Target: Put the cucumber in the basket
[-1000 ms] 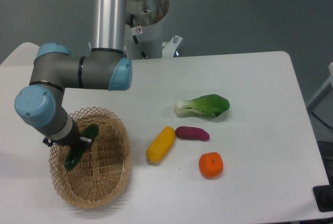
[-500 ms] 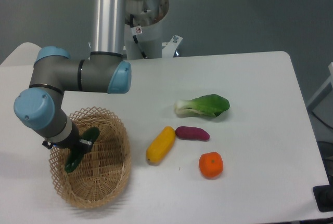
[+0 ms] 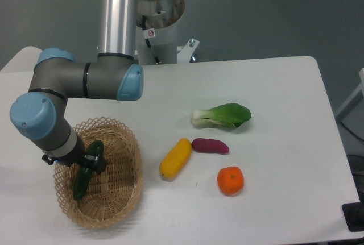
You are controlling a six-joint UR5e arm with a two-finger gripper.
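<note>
The dark green cucumber (image 3: 84,172) lies lengthwise inside the tan wicker basket (image 3: 122,199) at the table's front left, resting on the basket floor. My gripper (image 3: 91,162) hangs over the basket's left half, mostly hidden under the grey and blue wrist (image 3: 42,121). Its dark fingers (image 3: 96,164) still flank the cucumber's upper middle, and the cucumber has sagged away from them, so the jaws look open.
A yellow vegetable (image 3: 176,158), a purple piece (image 3: 210,146) and an orange (image 3: 230,180) lie right of the basket. A bok choy (image 3: 223,115) sits behind them. The arm's base column (image 3: 119,15) rises at the back left.
The wrist has shifted slightly left and up. The cucumber has swung from a slant to nearly straight, and its lower end has dropped deeper into the basket.
</note>
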